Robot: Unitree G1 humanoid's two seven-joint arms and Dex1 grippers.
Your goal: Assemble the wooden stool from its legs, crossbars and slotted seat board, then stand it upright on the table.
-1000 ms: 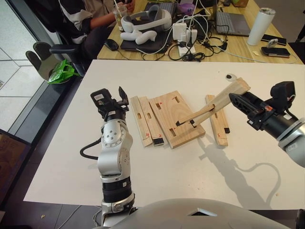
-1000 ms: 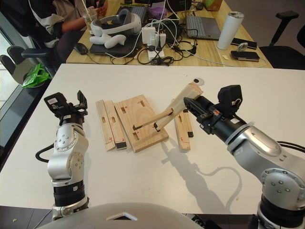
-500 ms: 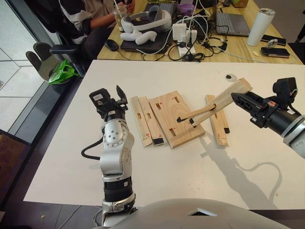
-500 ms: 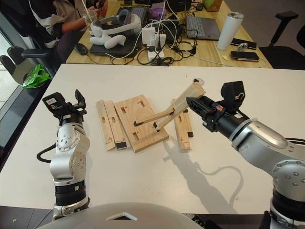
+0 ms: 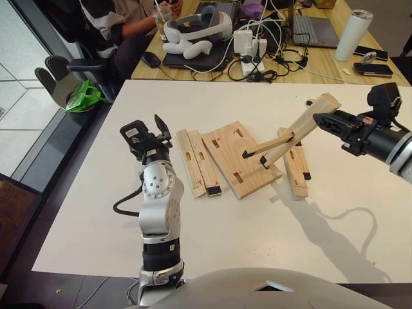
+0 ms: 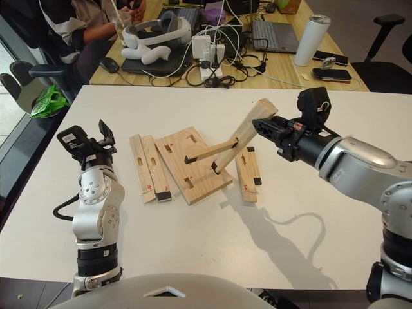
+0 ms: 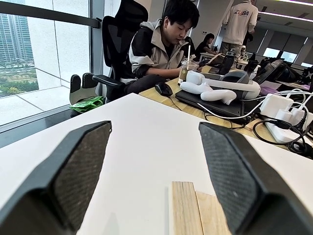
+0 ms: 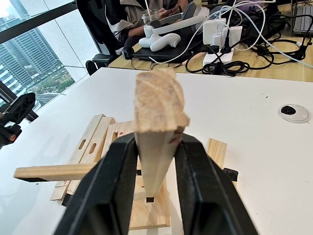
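The slotted seat board (image 5: pixel 241 158) lies flat mid-table. Two legs (image 5: pixel 196 164) lie side by side to its left, and another leg (image 5: pixel 295 164) lies to its right. My right gripper (image 5: pixel 320 118) is shut on the upper end of a fourth leg (image 5: pixel 297 129), held tilted above the board. A crossbar (image 5: pixel 261 149) sticks out of this leg toward the left. In the right wrist view the leg (image 8: pixel 159 127) is clamped between both fingers (image 8: pixel 115 186). My left gripper (image 5: pixel 149 134) stands open left of the two legs, its pads (image 7: pixel 78 166) apart with nothing between them.
A small round disc (image 8: pixel 293 112) lies on the white table behind the held leg. The back desk carries a headset (image 5: pixel 196 29), cables, a power strip, a laptop and a tumbler (image 5: pixel 353 32). The near half of the table (image 5: pixel 257 238) is bare.
My right gripper has moved the leg with its crossbar slightly toward the far right, its lower end still at the seat board. The left gripper has barely shifted.
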